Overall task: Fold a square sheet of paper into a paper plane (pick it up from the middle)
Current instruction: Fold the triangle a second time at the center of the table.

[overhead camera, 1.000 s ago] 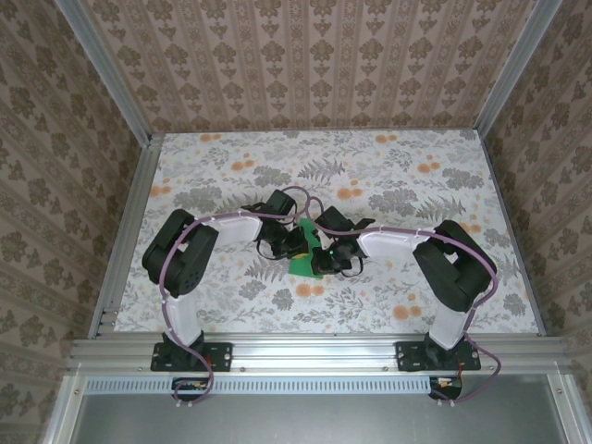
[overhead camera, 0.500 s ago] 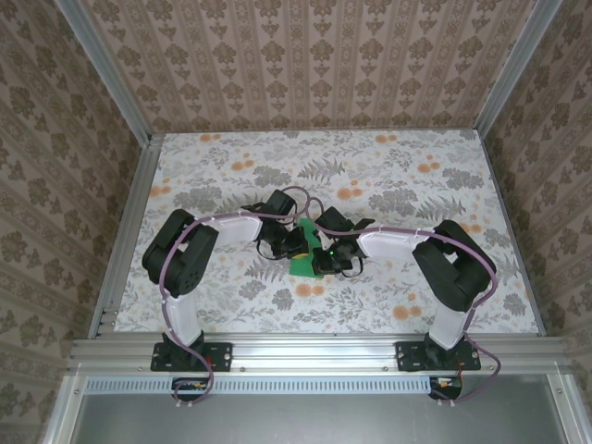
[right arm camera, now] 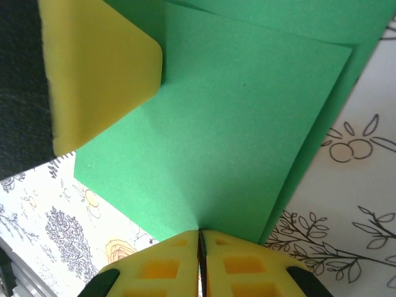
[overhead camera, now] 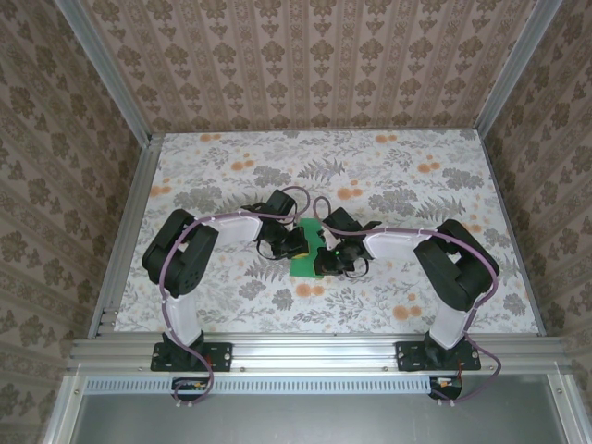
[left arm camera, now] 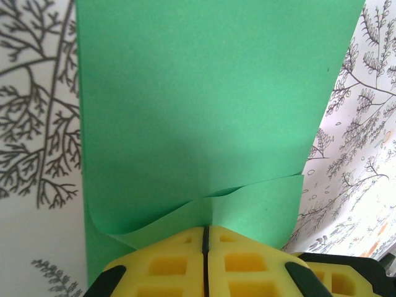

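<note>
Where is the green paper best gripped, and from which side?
Probably at the near edge of the paper, where the folded layer curls up off the table; come in low from that side, like the left gripper. Elsewhere it lies flat.

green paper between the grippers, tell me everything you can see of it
The bright green paper is matte, folded into overlapping layers with straight edges, lying mid-table on the floral tablecloth. The shut left gripper pinches a flap that curls upward; the slightly open right gripper meets its other edge.
</note>
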`<state>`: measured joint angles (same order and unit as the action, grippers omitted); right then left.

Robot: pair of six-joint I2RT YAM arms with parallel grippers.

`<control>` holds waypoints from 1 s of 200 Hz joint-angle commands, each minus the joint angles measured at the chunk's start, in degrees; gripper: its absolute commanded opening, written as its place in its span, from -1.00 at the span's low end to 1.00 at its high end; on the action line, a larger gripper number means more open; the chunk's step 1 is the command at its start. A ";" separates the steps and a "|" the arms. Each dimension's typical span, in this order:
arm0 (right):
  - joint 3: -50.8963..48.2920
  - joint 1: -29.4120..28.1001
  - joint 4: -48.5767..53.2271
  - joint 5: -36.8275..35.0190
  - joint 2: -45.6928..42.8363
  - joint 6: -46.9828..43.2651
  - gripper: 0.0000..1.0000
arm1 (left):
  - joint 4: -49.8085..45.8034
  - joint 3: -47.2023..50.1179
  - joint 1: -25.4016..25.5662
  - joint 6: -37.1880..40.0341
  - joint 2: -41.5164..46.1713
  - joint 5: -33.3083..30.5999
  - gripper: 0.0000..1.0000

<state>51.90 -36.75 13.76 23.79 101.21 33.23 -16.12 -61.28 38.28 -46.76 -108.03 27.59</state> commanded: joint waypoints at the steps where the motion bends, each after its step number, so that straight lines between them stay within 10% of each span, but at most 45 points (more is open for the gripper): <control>1: -2.57 0.58 2.02 1.16 -0.19 0.61 -0.76 | -5.11 1.54 0.83 -0.43 -3.16 -4.04 -0.83; 200: -3.39 1.33 6.41 4.58 -11.73 -4.09 -0.75 | -5.33 1.26 1.00 -0.43 -4.03 -4.13 -0.84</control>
<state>46.72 -35.62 20.08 27.68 93.17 29.50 -16.34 -61.28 39.03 -46.76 -108.07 27.73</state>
